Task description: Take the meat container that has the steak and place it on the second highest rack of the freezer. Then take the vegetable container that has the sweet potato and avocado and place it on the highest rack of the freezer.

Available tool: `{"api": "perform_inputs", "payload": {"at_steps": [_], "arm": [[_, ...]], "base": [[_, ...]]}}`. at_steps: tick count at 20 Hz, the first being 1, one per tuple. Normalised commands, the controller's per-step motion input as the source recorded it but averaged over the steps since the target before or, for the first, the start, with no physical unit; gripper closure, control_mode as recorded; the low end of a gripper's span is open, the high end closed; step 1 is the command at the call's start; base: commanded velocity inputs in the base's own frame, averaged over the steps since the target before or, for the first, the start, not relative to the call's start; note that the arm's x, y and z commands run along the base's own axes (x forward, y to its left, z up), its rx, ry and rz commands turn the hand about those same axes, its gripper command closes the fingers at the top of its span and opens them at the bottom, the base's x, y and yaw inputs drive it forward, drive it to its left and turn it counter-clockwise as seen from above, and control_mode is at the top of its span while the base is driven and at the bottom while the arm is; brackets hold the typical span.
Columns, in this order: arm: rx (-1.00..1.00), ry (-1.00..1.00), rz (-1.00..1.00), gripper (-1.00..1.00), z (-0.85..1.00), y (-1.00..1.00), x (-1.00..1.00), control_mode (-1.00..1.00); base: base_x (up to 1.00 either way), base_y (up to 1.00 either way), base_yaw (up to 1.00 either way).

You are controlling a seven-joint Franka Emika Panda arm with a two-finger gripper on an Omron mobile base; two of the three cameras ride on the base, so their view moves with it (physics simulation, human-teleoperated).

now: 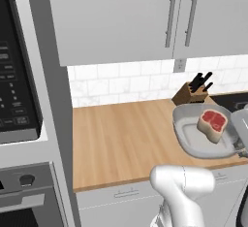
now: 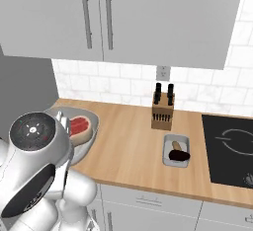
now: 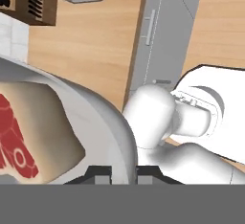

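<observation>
Fingers (image 3: 123,174) clamped on the rim of the meat container (image 1: 193,136), carried level above the tabletop (image 1: 121,138) so the steak (image 1: 212,124) stays put. Vegetable container (image 2: 176,151) waiting beside the knife block (image 2: 163,107).

Even, shadowless rendered light falls across the wooden counter (image 1: 126,138) and upper cabinets (image 2: 123,18). No glare or hard highlights appear. Edges are slightly soft and pixelated, and the steak (image 3: 19,141) looms large and blurry in the close hand view.

steak (image 1: 212,124) in the meat container (image 1: 188,136), knife block (image 2: 162,110) behind the vegetable container (image 2: 176,141) on the worktop (image 2: 133,146), hob (image 2: 232,151) at right
</observation>
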Motion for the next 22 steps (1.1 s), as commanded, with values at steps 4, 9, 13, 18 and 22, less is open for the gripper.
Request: {"api": "perform_inputs", "payload": {"at_steps": [4, 9, 13, 18, 22], "arm": [[0.00, 0.00, 0.00, 1.00, 0.00, 0.00, 0.00, 1.00], [0.00, 0.00, 0.00, 1.00, 0.00, 0.00, 0.00, 1.00], [0.00, 0.00, 0.00, 1.00, 0.00, 0.00, 0.00, 1.00], [0.00, 0.00, 0.00, 1.00, 0.00, 0.00, 0.00, 1.00], [0.00, 0.00, 0.00, 1.00, 0.00, 0.00, 0.00, 1.00]], "base": [[-0.67, 0.00, 0.00], [-0.77, 0.00, 0.00], [-0.36, 0.00, -0.16], [-0.10, 0.00, -0.29], [0.00, 0.00, -0.40]]}}
